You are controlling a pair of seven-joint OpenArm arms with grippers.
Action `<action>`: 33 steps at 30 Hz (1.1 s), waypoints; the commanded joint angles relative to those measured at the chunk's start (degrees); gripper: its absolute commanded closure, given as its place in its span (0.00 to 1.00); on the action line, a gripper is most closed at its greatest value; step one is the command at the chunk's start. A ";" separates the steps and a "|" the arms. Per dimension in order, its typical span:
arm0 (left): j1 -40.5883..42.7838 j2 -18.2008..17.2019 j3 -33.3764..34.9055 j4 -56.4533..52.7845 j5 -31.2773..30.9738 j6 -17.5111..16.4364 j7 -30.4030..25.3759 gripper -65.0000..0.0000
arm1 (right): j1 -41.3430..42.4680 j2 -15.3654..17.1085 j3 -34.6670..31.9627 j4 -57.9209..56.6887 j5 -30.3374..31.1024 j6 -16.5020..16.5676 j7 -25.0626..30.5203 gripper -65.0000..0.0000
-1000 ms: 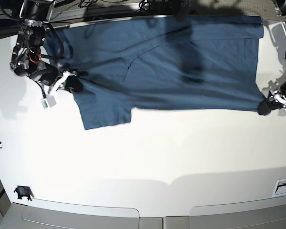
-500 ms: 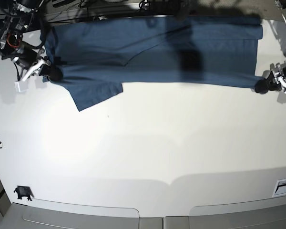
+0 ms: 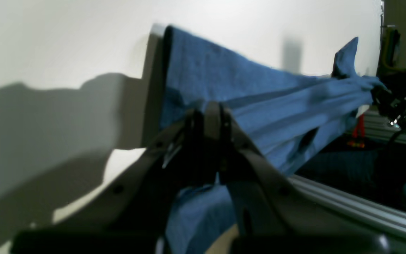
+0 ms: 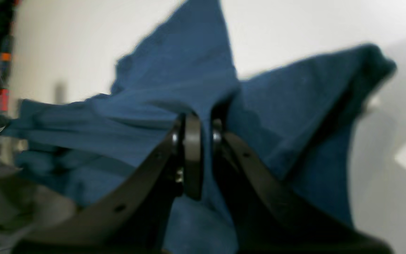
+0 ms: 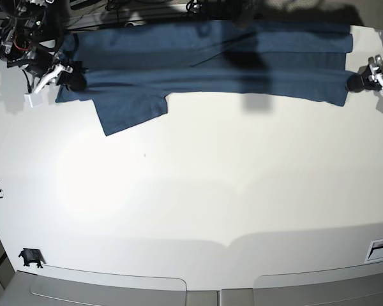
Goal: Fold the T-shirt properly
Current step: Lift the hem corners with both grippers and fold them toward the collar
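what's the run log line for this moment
stage: mid-fold | T-shirt: stretched along table's far edge, one sleeve flat | left gripper: shut on T-shirt | right gripper: shut on T-shirt

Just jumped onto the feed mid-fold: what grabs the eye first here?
The dark teal T-shirt, stretched in a long band across the far edge of the white table. Each end is pinched: the right gripper at the base view's left, by the hanging sleeve, and the left gripper at its right.
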 commanded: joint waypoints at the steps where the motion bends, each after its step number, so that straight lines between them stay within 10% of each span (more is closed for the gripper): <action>1: -0.07 -1.77 -0.52 0.83 -1.36 -0.47 -0.42 1.00 | 0.17 1.14 0.57 0.87 0.07 0.30 1.86 1.00; 26: 0.68 -1.77 -0.52 0.83 -1.38 -0.47 -0.04 0.95 | 0.31 0.50 0.57 0.87 -5.03 0.30 4.70 1.00; 29: 0.68 -1.79 -0.52 0.83 -1.40 -0.47 -0.02 0.95 | 0.31 0.55 0.57 0.87 -5.01 0.30 4.76 0.77; 33: 0.68 -1.81 -0.52 0.83 -1.42 -0.47 -0.02 0.92 | 0.50 1.03 0.59 0.90 -4.98 0.30 5.22 0.73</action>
